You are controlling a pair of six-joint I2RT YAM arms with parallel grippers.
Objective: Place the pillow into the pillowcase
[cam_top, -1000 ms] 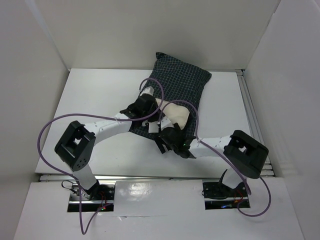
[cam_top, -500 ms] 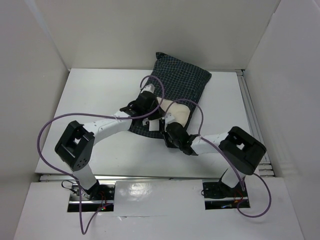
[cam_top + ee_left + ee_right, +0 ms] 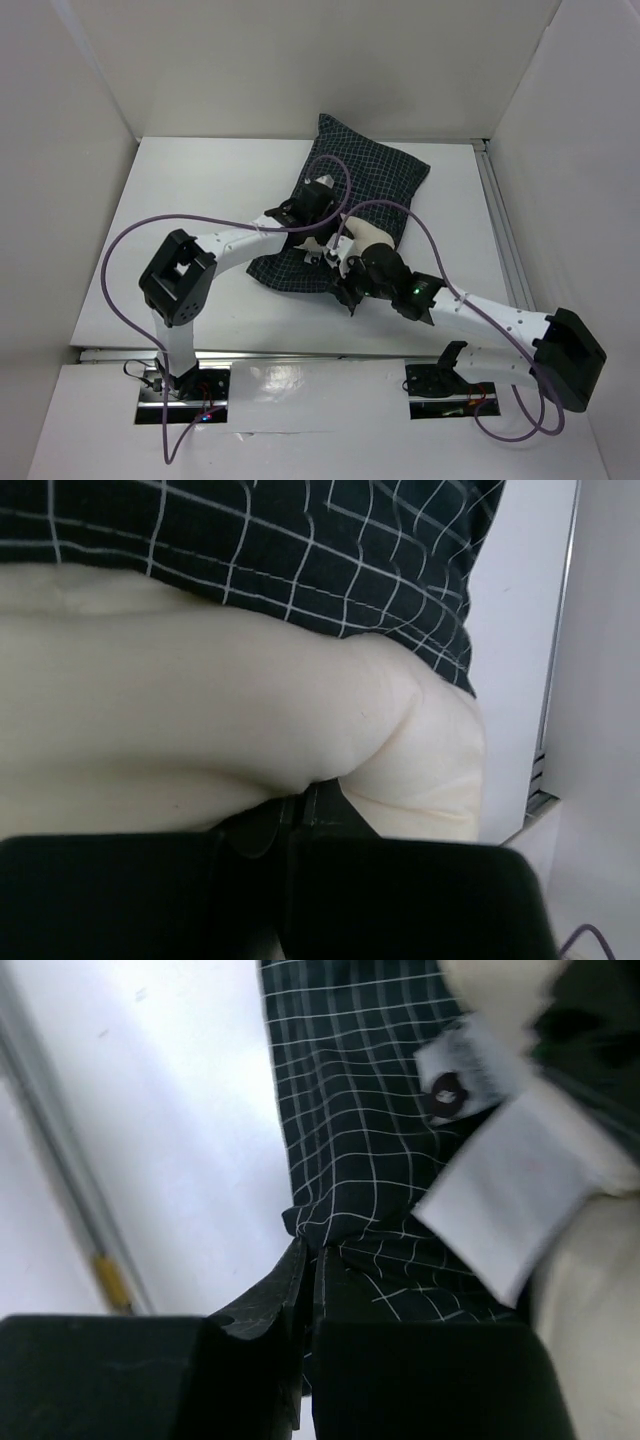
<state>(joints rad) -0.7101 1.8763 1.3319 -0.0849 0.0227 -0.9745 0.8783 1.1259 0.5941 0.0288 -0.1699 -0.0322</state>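
Note:
The dark grid-checked pillowcase (image 3: 375,180) lies at the back middle of the table, and the cream pillow (image 3: 370,238) sticks out of its near end. My left gripper (image 3: 325,212) is shut on the pillow (image 3: 200,700); its tips (image 3: 308,805) are sunk into a crease just below the pillowcase (image 3: 300,540) edge. My right gripper (image 3: 348,288) is shut on the pillowcase's near hem (image 3: 350,1110), and cloth runs down between its closed fingers (image 3: 312,1255). A bit of pillow (image 3: 590,1260) shows at the right of that view.
White sewn-in labels (image 3: 520,1190) hang beside the pillow's end. The white table (image 3: 200,220) is boxed in by white walls on three sides. A metal rail (image 3: 500,230) runs along its right edge. Purple cables (image 3: 120,250) loop over both arms.
My right gripper has closed on the pillowcase hem and that arm has drawn back and lifted. The left gripper has moved back and right, and the pillow and pillowcase shifted with it.

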